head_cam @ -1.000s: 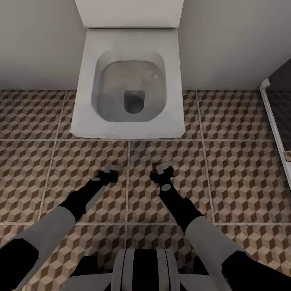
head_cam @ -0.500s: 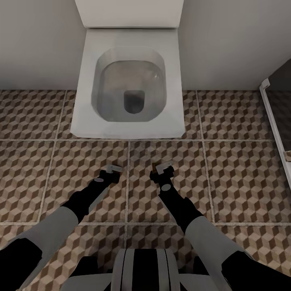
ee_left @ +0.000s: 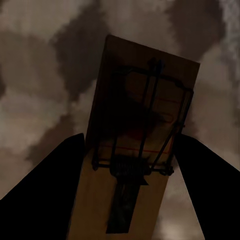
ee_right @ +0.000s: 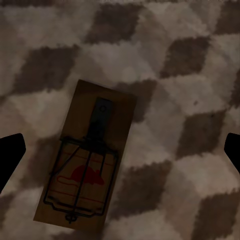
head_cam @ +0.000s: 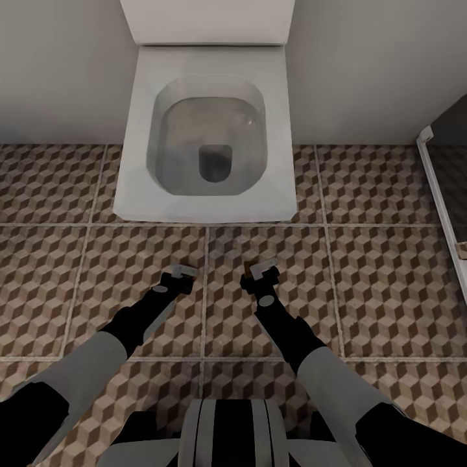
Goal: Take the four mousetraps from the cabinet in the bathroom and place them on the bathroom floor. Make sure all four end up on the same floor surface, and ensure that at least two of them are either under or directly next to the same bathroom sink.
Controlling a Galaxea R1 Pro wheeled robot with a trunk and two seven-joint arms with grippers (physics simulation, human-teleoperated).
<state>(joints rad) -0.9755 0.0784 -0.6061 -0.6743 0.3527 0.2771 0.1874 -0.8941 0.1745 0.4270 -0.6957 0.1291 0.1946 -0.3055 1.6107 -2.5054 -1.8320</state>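
Mousetraps are what we are busy with, and we can see two of them close up. Our left gripper (head_cam: 185,270) pinches one mousetrap (ee_left: 137,150) between its two dark fingers (ee_left: 42,192), low over the bathroom floor (head_cam: 363,292). Our right gripper (head_cam: 263,269) has its fingers spread wide, and the other mousetrap (ee_right: 87,162) lies flat on the tiles below it, let go. Both grippers hang just above the floor, side by side. A little farther off stands the white toilet (head_cam: 207,130), against the grey wall (head_cam: 58,71). What could go wrong? We see no sink here, only the toilet. If we drop this trap here too, we think both may lie too far from the sink. Also, if our fingers open too high, the trap could flip or bounce away.
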